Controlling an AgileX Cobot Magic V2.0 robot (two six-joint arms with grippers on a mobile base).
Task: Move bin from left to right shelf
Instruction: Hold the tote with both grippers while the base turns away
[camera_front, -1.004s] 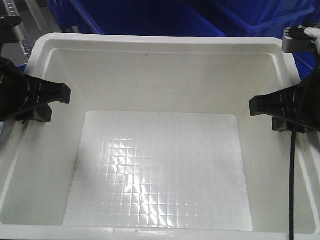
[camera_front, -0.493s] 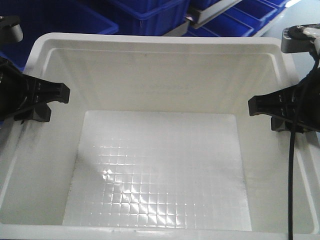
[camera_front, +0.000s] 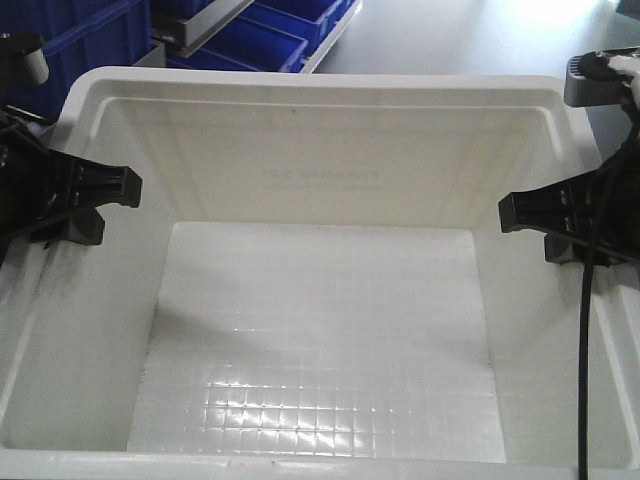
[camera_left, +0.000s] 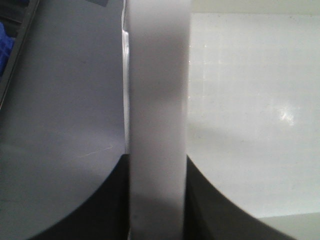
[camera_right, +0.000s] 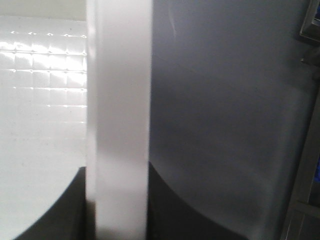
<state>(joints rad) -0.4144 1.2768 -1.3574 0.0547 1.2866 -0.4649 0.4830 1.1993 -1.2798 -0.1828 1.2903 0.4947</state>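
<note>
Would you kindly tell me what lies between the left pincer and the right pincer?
Between the left pincer and the right pincer lies only the bare gridded floor of the bin. Nothing rests on it, as the front-facing view shows.

The left arm (camera_front: 25, 190) has a matt black casing and ends in blocky black jaws with a stepped, ribbed face and a dark grey lower piece. Above it is a small dark rounded part with a pale grey end cap (camera_front: 36, 66). The right arm (camera_front: 620, 200) is of the same black build, with jaws of matching blocky form (surface detail lost in shadow). On top sits a grey box-shaped housing (camera_front: 598, 82) carrying a white fitting (camera_front: 625, 62). One thin black cable (camera_front: 584, 360) hangs below it. In both wrist views the jaws appear only as plain dark curved shapes, too blurred for detail.
</note>
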